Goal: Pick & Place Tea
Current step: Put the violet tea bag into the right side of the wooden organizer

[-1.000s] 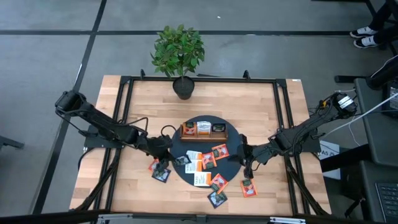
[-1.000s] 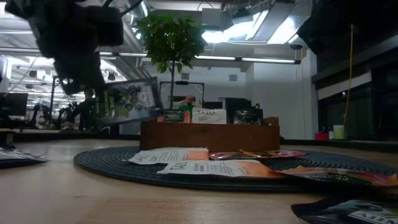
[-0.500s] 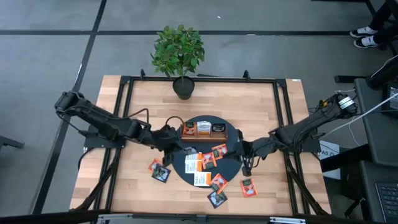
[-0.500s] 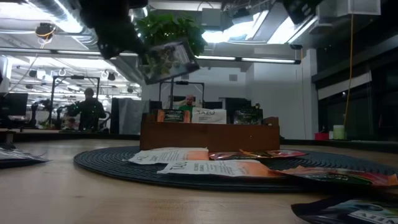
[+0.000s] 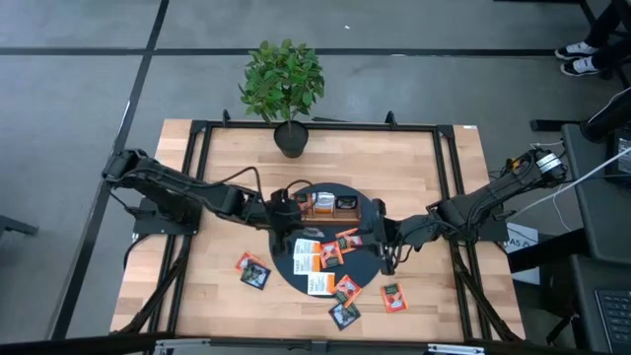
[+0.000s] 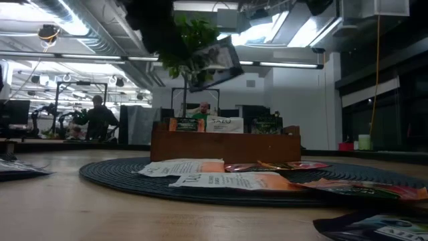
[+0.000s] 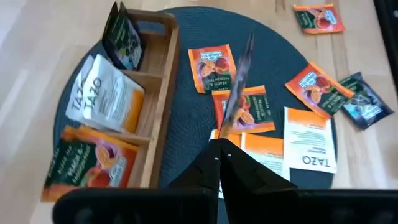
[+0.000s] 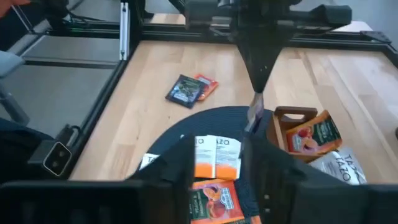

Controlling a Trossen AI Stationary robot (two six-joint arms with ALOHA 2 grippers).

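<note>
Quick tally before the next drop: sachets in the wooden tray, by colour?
Orange sachets: 2
White sachets: 2
Dark sachets: 2
Total in wooden tray: 6
Not counted: held sachet in left tool.

Two dark, near-black jointed robot arms sit either side of the round dark mat (image 5: 325, 237). The left arm (image 5: 173, 187) has chunky rounded joints and a thin black cable looping along it. The right arm (image 5: 483, 207) looks the same, with pale cables and a light fitting at the end farthest from the mat. Each ends in two narrow, tapered black fingers.
</note>
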